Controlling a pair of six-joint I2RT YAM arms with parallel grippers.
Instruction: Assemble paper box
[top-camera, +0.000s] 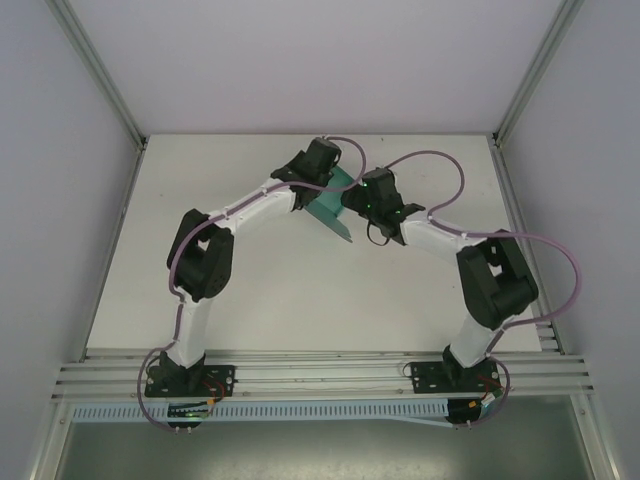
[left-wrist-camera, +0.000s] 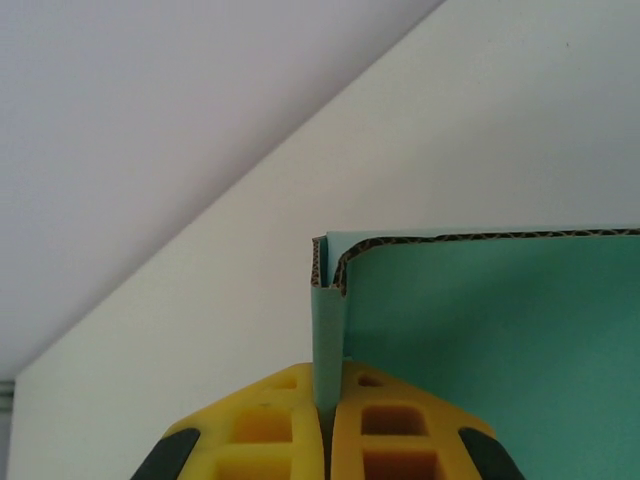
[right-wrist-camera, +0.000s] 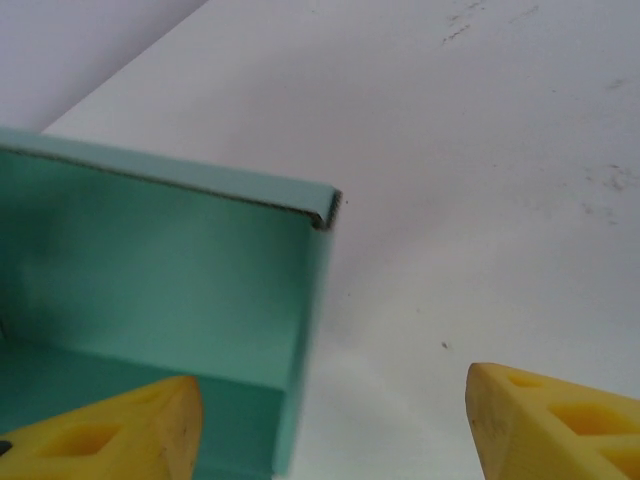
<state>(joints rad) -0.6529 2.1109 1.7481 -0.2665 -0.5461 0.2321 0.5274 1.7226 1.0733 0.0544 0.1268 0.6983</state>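
Note:
The paper box (top-camera: 331, 212) is teal corrugated card, partly folded, held up off the white table (top-camera: 260, 290) at the far middle between both arms. In the left wrist view my left gripper (left-wrist-camera: 328, 388) is shut on a narrow upright wall (left-wrist-camera: 328, 320) of the box, with a wide teal panel (left-wrist-camera: 500, 350) stretching to the right. My left gripper (top-camera: 318, 188) comes at the box from the left. My right gripper (right-wrist-camera: 332, 410) stands wide open; a folded side wall and corner of the box (right-wrist-camera: 305, 330) lie between its yellow fingers (right-wrist-camera: 120, 430), touching neither visibly. It meets the box from the right (top-camera: 352, 203).
White enclosure walls (top-camera: 320, 60) with aluminium posts (top-camera: 100, 70) bound the table on three sides. An aluminium rail (top-camera: 320, 370) carrying both arm bases runs along the near edge. Purple cables (top-camera: 440, 165) loop above each arm.

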